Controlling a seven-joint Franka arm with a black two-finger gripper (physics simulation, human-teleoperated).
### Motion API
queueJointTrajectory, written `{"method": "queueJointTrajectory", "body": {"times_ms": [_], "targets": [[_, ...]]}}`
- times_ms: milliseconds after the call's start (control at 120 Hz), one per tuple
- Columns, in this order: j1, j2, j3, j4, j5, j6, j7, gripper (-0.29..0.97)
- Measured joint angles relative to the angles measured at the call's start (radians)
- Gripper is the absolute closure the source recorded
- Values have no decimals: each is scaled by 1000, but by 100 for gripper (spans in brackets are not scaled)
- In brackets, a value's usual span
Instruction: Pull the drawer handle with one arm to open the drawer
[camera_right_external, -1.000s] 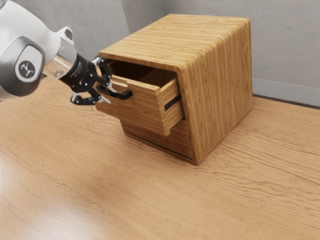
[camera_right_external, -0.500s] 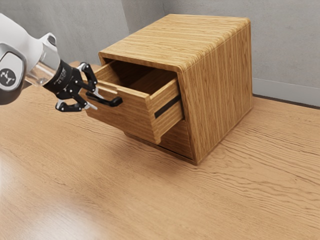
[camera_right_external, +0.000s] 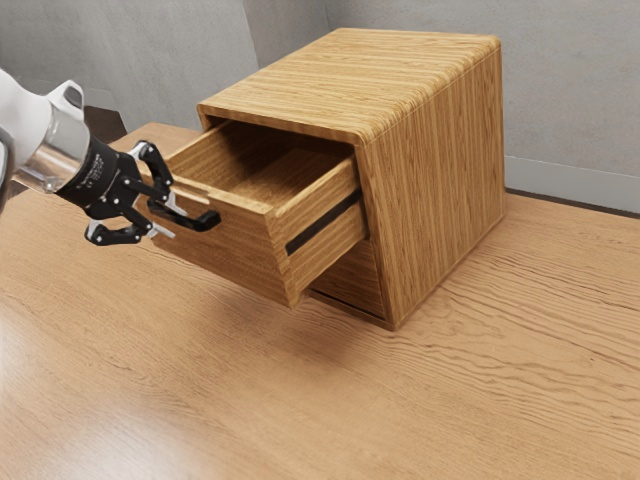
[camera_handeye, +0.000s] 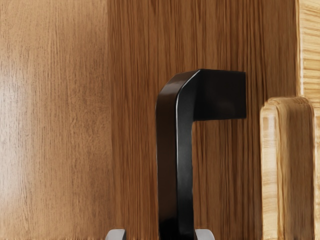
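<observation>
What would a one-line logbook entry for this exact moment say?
gripper: open, straddling handle | drawer: well out of cabinet | drawer inside: nothing visible

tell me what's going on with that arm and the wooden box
A Franka arm's black gripper is at the black handle of the drawer in a wooden cabinet. The handle sits between its open fingers. The drawer stands well out of the cabinet, and the part of its inside that shows is bare. The cabinet sits on a wooden table.
</observation>
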Motion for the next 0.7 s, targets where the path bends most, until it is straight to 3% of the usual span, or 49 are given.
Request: {"method": "queueJointTrajectory", "body": {"times_ms": [558, 700], "targets": [[49, -131, -19, -87, 0, -25, -1, 56], [49, -246, -77, -78, -2, -71, -8, 49]]}}
